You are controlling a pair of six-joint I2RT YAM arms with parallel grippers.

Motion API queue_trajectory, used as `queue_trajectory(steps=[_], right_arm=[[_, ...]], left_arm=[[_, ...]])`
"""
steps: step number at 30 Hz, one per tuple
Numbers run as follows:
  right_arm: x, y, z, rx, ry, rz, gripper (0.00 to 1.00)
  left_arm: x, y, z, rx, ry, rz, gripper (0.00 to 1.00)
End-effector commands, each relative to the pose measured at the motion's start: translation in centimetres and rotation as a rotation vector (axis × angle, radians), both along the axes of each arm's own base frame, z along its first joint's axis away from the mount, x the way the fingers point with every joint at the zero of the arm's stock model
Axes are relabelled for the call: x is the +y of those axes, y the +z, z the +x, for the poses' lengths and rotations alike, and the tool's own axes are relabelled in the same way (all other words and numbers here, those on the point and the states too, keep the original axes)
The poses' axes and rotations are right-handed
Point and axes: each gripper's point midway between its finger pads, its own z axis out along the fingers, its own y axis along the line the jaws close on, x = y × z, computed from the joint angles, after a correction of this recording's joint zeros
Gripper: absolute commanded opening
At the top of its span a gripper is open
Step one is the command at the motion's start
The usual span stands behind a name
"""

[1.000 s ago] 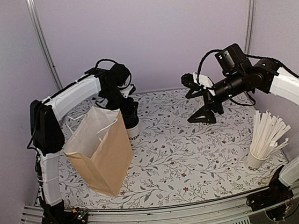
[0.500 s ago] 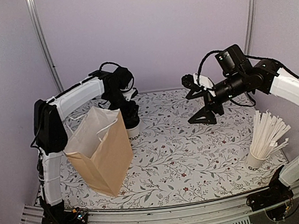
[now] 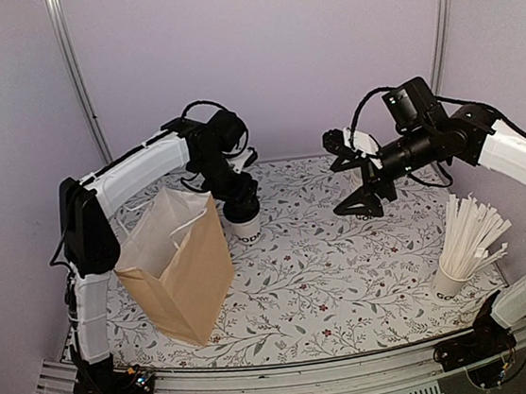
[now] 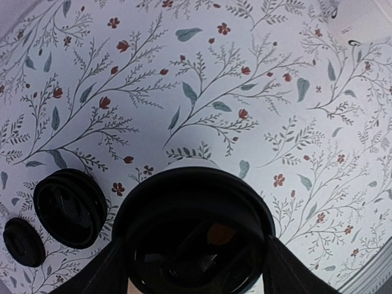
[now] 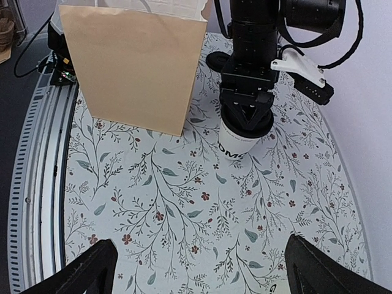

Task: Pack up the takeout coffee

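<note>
Left pincer is clamped across the round black plastic lid of the small white paper takeout coffee cup. The cup is just right of the upright brown paper bag and slightly tilted; can't tell if its base is off the floral counter. Risks: the grip looks to be on the lid alone, so the lid could pop off and the cup drop or spill. The cup could also snag the bag's open mouth and tip the bag, since nothing braces it. Right pincer hangs well right of the bag, jaws apart, empty.
</note>
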Motion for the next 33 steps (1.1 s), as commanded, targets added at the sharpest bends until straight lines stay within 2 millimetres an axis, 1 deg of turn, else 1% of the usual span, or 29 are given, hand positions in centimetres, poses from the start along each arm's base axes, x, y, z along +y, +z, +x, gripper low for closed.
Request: queue_trajectory(steps=[1, 3, 6, 8, 12, 14, 15, 19, 22, 27, 33], right_arm=[[-1.7, 2.0, 1.1, -0.049, -0.069, 0.035, 0.99], [-2.5, 2.4, 1.6, -0.057, -0.099, 0.042, 0.99], [-3.9, 2.9, 2.4, -0.077, -0.152, 0.048, 0.99], [-4.6, 3.2, 2.7, -0.088, -0.177, 0.051, 0.99], [-6.0, 3.6, 3.6, -0.105, -0.234, 0.052, 0.99], [-6.7, 3.8, 4.2, -0.115, -0.267, 0.051, 0.99], [-7.2, 3.7, 4.5, -0.121, -0.286, 0.048, 0.99], [-8.8, 3.2, 5.7, -0.146, -0.360, 0.033, 0.99], [-9.2, 2.8, 5.8, -0.134, -0.373, 0.031, 0.99], [-9.2, 2.5, 5.6, -0.132, -0.366, 0.028, 0.99], [-9.0, 2.0, 5.6, -0.118, -0.353, 0.023, 0.99]], left_arm=[[-3.8, 5.8, -2.5, -0.097, -0.094, -0.104, 0.62], [-5.3, 6.7, -3.9, -0.111, -0.133, -0.119, 0.63], [-7.1, 7.4, -6.1, -0.123, -0.189, -0.124, 0.63], [-8.1, 7.8, -7.5, -0.125, -0.224, -0.129, 0.63], [-9.6, 8.7, -9.7, -0.151, -0.269, -0.123, 0.63], [-10.5, 8.7, -11.1, -0.142, -0.305, -0.131, 0.63], [-11.1, 8.5, -12.2, -0.136, -0.330, -0.129, 0.64], [-12.7, 6.2, -14.7, -0.102, -0.397, -0.084, 0.64], [-13.6, 4.1, -15.9, -0.068, -0.425, -0.051, 0.64], [-14.2, 1.1, -17.0, 0.003, -0.450, -0.023, 0.65], [-15.0, -0.4, -17.6, 0.045, -0.463, -0.027, 0.67]])
